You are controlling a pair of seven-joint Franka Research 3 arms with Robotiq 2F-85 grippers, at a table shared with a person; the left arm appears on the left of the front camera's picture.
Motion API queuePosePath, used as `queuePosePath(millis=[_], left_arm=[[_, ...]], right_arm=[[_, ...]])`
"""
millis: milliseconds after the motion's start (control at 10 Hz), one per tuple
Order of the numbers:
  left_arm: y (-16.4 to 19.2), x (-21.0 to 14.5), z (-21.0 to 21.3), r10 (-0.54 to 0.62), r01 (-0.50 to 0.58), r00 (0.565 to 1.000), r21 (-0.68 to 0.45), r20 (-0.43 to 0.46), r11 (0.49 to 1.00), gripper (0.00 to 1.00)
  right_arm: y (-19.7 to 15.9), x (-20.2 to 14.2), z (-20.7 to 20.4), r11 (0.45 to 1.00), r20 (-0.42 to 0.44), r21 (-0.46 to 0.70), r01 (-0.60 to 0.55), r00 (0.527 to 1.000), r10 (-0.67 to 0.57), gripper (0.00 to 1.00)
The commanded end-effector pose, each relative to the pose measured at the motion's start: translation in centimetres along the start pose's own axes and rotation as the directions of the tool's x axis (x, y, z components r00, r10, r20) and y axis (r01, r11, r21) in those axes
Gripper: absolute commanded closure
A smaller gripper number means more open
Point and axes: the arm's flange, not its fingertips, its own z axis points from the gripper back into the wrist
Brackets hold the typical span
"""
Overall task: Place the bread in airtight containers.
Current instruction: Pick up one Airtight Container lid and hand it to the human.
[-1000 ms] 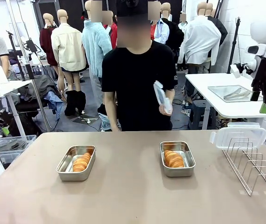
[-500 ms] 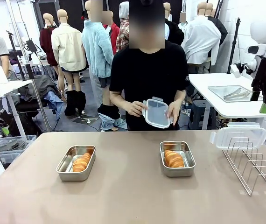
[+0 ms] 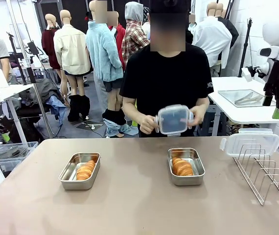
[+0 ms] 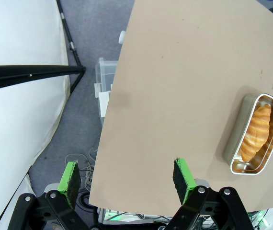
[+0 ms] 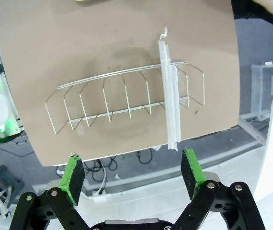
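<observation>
Two steel airtight containers stand open on the tan table, each with one golden bread roll inside. The left container (image 3: 69, 175) holds a roll (image 3: 85, 170), and the right container (image 3: 197, 169) holds another roll (image 3: 182, 166). Across the table, a person holds a clear lid (image 3: 174, 119) in both hands above the far edge. My left gripper (image 4: 127, 178) hangs open high over the table's left corner, with the left container (image 4: 232, 149) and its bread (image 4: 255, 132) off to the side. My right gripper (image 5: 132, 172) is open above the wire rack (image 5: 127, 103).
The wire rack (image 3: 267, 174) stands at the table's right end, with a second clear lid (image 3: 249, 144) propped on edge in it (image 5: 171, 91). Bare tabletop (image 3: 134, 200) stretches in front of both containers. A white side table (image 3: 237, 105) with a metal tray sits behind on the right.
The person has stepped to the right and brought the clear lid from their side to waist height, now gripped in both hands. Both arms have stayed still.
</observation>
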Motion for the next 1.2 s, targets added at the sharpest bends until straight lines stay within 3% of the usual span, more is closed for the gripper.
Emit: queuePosePath(millis=[0, 1100], left_arm=[[0.12, -0.04, 0.05, 0.003, -0.003, 1.0, -0.001, 0.002, 1.0, 0.0], [0.12, -0.04, 0.05, 0.003, -0.003, 1.0, -0.001, 0.002, 1.0, 0.0]], right_arm=[[0.16, -0.09, 0.01, 1.0, 0.0, 0.003, -0.015, 1.0, 0.015, 0.0], [0.16, -0.09, 0.01, 1.0, 0.0, 0.003, -0.015, 1.0, 0.015, 0.0]])
